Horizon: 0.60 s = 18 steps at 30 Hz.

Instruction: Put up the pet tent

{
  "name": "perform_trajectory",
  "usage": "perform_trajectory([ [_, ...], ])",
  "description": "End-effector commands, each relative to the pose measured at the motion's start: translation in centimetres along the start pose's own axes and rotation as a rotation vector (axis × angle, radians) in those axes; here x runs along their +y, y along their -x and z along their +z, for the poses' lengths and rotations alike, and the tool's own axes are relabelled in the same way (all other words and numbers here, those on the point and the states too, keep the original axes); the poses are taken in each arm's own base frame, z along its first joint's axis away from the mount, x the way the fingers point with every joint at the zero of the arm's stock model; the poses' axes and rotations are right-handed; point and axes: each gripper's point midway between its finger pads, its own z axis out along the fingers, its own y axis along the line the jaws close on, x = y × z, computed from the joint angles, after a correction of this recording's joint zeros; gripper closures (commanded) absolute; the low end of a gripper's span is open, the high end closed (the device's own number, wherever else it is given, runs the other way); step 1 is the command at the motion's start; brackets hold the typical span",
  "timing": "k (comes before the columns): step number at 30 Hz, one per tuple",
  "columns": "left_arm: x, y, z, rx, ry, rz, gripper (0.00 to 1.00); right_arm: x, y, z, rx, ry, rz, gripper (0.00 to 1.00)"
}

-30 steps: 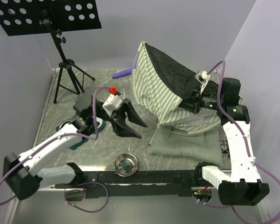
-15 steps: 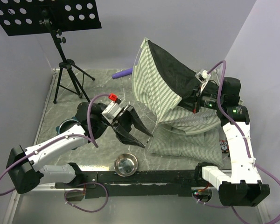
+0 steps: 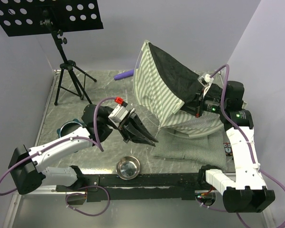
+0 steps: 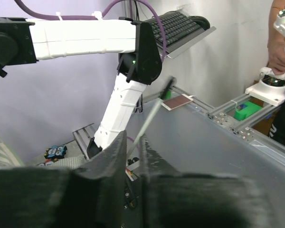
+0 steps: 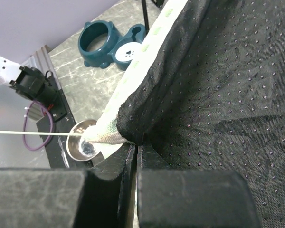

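Note:
The pet tent (image 3: 159,92), green-and-white striped with a dark dotted lining (image 3: 178,76), stands tilted at centre right over its checked cushion mat (image 3: 190,147). My right gripper (image 3: 198,102) is shut on the tent's edge. The right wrist view shows its jaws (image 5: 137,147) pinching the dark lining (image 5: 218,71) beside the striped hem (image 5: 147,52). My left gripper (image 3: 149,139) is held high in front of the tent. In the left wrist view its jaws (image 4: 133,140) are shut on a thin pale pole (image 4: 152,111) that slants up and to the right.
A steel bowl (image 3: 128,167) lies near the front rail. The teal double bowl holder (image 3: 69,128) sits at the left, partly behind my left arm. A music stand tripod (image 3: 66,71) stands at the back left, and a purple object (image 3: 124,73) lies by the back wall.
My left arm has swung right toward the tent's front, and its jaws have narrowed from half open onto the pole. The right arm and tent have barely moved.

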Motion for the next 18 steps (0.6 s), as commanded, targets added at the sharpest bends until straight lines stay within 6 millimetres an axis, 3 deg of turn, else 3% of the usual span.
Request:
perform_trajectory([
  [1,0.3,1.2,0.5,-0.024,0.010,0.021,0.95,1.1,1.5,-0.1,-0.044,0.028,-0.072,1.00],
  [2,0.5,1.1,0.5,-0.027,0.020,0.004,0.99,1.1,1.6,-0.1,-0.044,0.027,-0.074,1.00],
  [4,1.5,0.6,0.6,-0.004,0.061,-0.079,0.99,1.3,2.2,0.0,-0.055,0.034,-0.079,1.00],
  [10,5.9,-4.5,-0.1,0.164,0.253,-0.385,0.99,3.2,4.0,0.4,-0.089,0.087,-0.084,1.00],
  [18,9.6,-9.1,-3.1,0.195,0.351,-0.757,0.99,4.5,5.0,0.0,-0.122,0.108,-0.041,1.00],
])
